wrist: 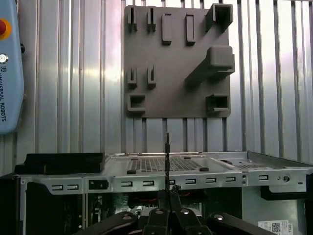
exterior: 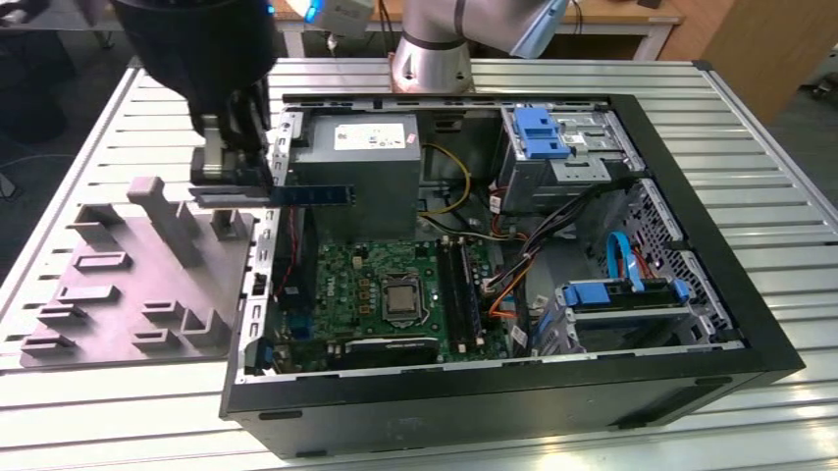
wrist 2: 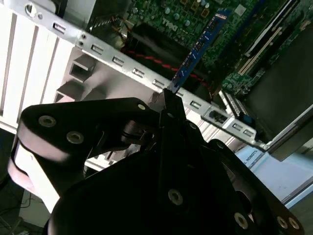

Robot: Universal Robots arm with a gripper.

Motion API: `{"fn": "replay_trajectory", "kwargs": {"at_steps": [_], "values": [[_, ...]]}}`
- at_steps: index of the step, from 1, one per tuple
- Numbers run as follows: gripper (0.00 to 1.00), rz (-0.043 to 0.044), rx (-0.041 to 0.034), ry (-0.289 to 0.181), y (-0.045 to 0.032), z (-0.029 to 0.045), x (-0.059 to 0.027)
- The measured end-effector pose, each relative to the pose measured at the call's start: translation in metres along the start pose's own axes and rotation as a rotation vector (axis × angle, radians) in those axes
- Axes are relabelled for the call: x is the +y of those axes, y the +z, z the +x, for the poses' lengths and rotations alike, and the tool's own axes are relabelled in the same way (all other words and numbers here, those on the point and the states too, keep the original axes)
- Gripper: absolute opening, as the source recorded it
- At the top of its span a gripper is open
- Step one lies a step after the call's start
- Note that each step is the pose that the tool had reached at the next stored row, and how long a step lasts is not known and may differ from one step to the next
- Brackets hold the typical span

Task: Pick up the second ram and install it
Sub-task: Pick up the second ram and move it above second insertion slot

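The second ram (exterior: 314, 194) is a narrow blue stick held level in the air above the open case's wall on the exterior view's left, beside the grey power-supply box (exterior: 353, 147). My gripper (exterior: 238, 188) is shut on the middle of it. In the second wrist view the ram (wrist 2: 200, 44) juts out from my gripper (wrist 2: 168, 100) over the green motherboard (wrist 2: 181, 12). It appears edge-on as a thin dark line (wrist: 167, 156) in the first wrist view, rising from my gripper (wrist: 167, 196). The black memory slots (exterior: 458, 280) lie on the motherboard (exterior: 373, 285) lower down in the case.
A grey fixture plate (exterior: 131, 285) with raised holders lies on the slatted table beside the black computer case (exterior: 524, 388). Blue drive brackets (exterior: 540, 132) and cables fill the case's far side. The arm's base (exterior: 433, 59) stands behind the case. A pendant (wrist: 10, 73) lies on the table.
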State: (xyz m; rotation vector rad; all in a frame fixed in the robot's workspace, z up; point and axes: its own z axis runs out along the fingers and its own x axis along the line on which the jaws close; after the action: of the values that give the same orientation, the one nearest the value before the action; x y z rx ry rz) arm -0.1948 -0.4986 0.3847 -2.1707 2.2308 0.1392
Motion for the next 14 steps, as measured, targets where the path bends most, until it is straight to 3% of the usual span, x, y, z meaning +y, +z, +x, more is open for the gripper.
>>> {"fn": "replay_trajectory", "kwargs": {"at_steps": [14], "values": [[0.12,-0.0011,0.0001,0.000,-0.0027,-0.0018,-0.0635]]}}
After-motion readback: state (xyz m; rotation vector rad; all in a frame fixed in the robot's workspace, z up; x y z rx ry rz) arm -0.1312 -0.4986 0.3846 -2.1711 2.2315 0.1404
